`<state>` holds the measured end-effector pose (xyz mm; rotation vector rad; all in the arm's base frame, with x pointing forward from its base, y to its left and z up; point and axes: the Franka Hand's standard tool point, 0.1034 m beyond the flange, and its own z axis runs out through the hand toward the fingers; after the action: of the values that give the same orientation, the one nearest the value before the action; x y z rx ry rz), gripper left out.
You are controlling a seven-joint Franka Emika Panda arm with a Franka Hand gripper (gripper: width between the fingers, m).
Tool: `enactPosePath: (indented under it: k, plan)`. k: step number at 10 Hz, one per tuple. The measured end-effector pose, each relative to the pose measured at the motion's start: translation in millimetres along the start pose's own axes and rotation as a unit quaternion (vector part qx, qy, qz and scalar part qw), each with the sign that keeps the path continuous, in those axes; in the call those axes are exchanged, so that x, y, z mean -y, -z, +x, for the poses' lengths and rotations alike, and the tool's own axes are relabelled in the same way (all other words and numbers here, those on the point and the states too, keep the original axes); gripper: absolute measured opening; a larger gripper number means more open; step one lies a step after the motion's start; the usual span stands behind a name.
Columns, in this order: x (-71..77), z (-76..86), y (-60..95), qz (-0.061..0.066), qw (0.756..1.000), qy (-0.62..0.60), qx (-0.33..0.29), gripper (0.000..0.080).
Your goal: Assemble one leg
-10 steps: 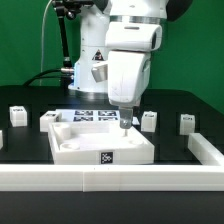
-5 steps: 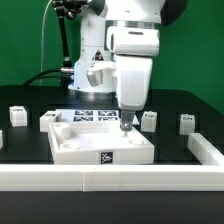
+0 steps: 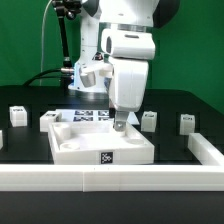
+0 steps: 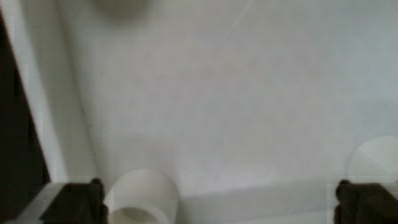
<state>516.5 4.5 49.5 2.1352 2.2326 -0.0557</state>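
Note:
My gripper hangs low over the far right corner of the large white tray. In the wrist view the gripper is open, its dark fingertips wide apart over the tray floor. A small white rounded post stands between them, close to one fingertip; I cannot tell if it touches. In the exterior view that post is mostly hidden behind the fingers. Loose tagged legs stand on the black table: a few at the exterior view's left, two at its right.
The marker board lies behind the tray. A long white rail runs along the table's front and up the exterior view's right side. The robot's base stands behind.
The hand has turned about its vertical axis and its tip has shifted slightly toward the exterior view's left, staying low over the same tray corner. Tray and loose legs have not moved.

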Motion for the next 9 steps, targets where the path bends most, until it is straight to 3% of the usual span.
enactPosePath:
  k: [1, 3, 6, 9]
  plan:
    - [6.4, -0.2, -2.0, 0.001, 1.0, 0.007, -0.001, 0.065]
    - [34.3, -10.9, -9.4, 0.012, 1.0, 0.024, -0.004, 0.065]
    - [74.4, -24.0, -16.4, 0.012, 1.0, 0.023, -0.013, 0.065]
    - [94.7, -29.6, -33.1, 0.017, 0.999, 0.023, -0.022, 0.065]
